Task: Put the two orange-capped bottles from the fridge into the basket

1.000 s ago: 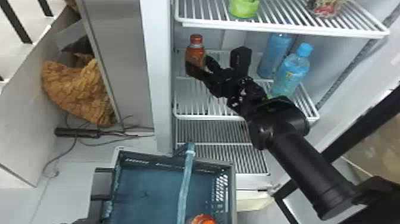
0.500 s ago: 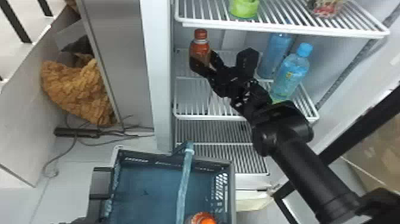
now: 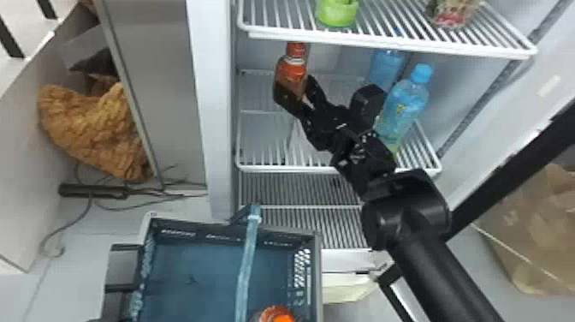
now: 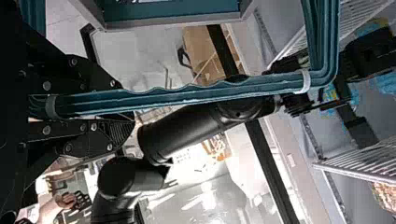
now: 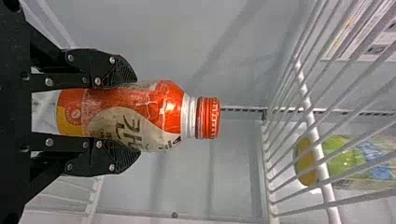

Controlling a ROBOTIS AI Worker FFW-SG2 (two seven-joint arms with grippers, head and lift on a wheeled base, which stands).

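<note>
My right gripper (image 3: 295,87) is inside the fridge, shut on an orange-capped bottle (image 3: 291,68) just under the upper shelf. In the right wrist view the right gripper (image 5: 136,116) presses on the label of this bottle (image 5: 166,109) from both sides, its cap clear of the fingers. Another orange-capped bottle (image 3: 277,316) stands at the bottom edge of the head view, within the teal basket (image 3: 192,265). The left gripper (image 4: 125,106) is shut on the basket's teal handle (image 4: 196,93) in the left wrist view.
Two blue bottles, the nearer one (image 3: 402,107) beside the right arm, stand on the fridge's middle shelf (image 3: 291,168). The upper shelf (image 3: 385,43) holds a green container (image 3: 336,13) and a cup. The fridge's left wall edge (image 3: 205,107) rises behind the basket.
The bottle in my right gripper has moved slightly to the right and away from the left wall, with its cap nearer the upper shelf. The basket's handle has shifted a little.
</note>
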